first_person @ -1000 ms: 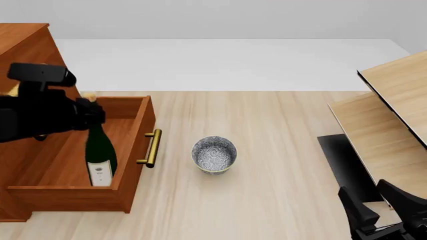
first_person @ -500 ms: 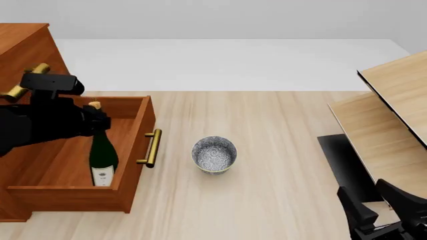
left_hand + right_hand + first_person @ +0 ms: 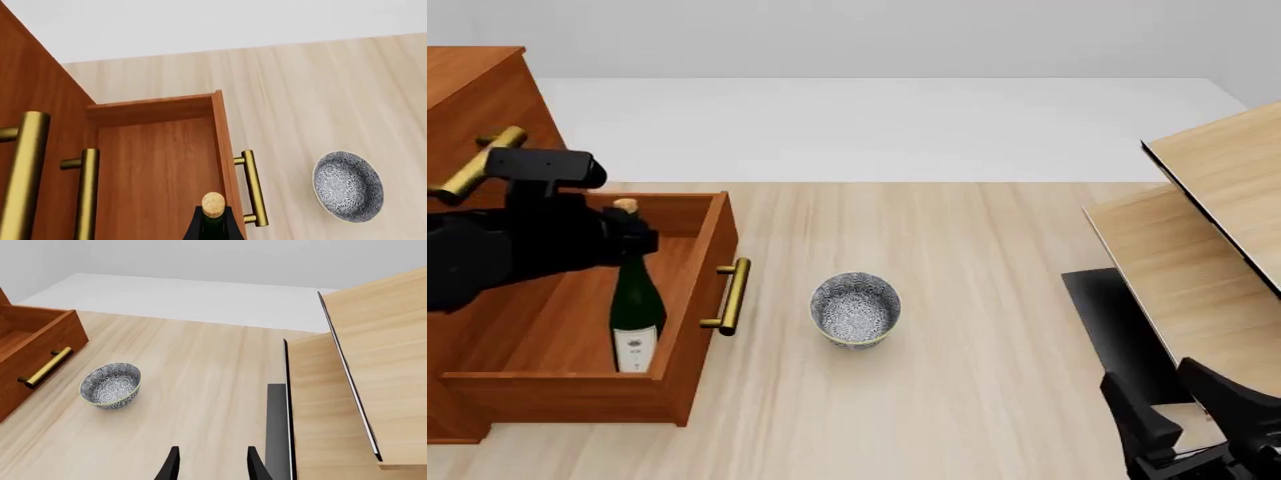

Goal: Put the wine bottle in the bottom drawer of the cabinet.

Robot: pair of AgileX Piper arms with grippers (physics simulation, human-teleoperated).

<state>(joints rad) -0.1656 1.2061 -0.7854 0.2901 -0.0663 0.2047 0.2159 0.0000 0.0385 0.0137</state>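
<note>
The wine bottle [image 3: 635,310] stands almost upright inside the open bottom drawer [image 3: 698,262] of the cabinet [image 3: 481,90], with its white label low and its cork at the top. My left gripper [image 3: 627,240] is shut around the bottle's neck just below the cork. In the left wrist view the cork [image 3: 213,204] shows between dark finger edges, over the drawer floor [image 3: 157,165]. My right gripper [image 3: 1181,428] is open and empty at the near right. It also shows in the right wrist view [image 3: 210,465].
A speckled grey bowl [image 3: 856,308] stands on the table right of the drawer's brass handle [image 3: 731,295]. Pale light-wood furniture [image 3: 1214,230] with a black panel [image 3: 1114,320] fills the right side. An upper brass handle [image 3: 481,165] juts out above my left arm.
My left arm has moved a little right and up with the bottle's neck. The bottle has tipped more upright, its base staying in the drawer. The right arm has not moved.
</note>
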